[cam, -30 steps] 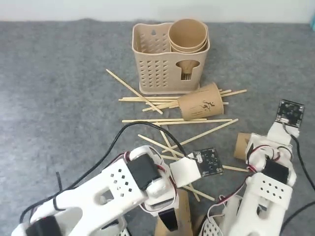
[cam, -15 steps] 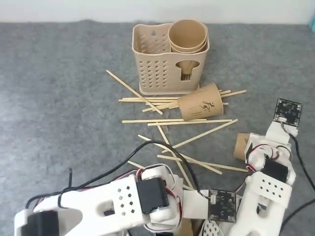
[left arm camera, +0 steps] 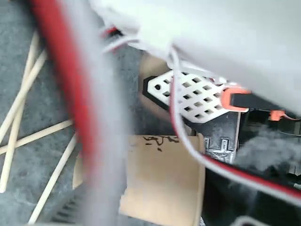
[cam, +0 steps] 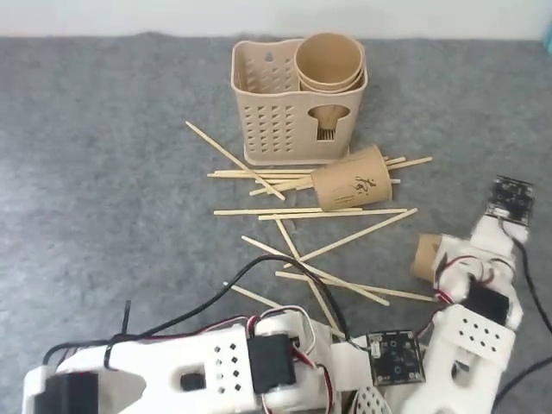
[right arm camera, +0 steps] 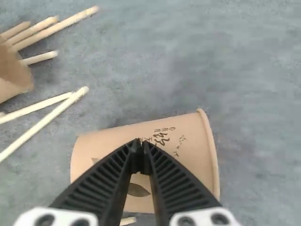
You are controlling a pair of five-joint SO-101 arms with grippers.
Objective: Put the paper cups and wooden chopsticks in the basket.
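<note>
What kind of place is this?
Probably a robot practice table, not a kitchen: two white robot arms sit over a grey mat where chopsticks and paper cups lie scattered near a basket.

**Cups and chopsticks by the basket**

Stacked paper cups (cam: 329, 62) stand in the right compartment of the basket (cam: 276, 129). Another cup (cam: 352, 178) lies on its side across scattered chopsticks (cam: 302, 211) on the surface (cam: 103, 172). A third cup (cam: 424, 256) lies beside the right arm (cam: 473, 332).

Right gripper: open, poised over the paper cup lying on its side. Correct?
Not quite. The right gripper is shut, not open: the right wrist view shows its two fingertips pressed together. The rest holds: it is poised over the paper cup lying on its side.
</note>
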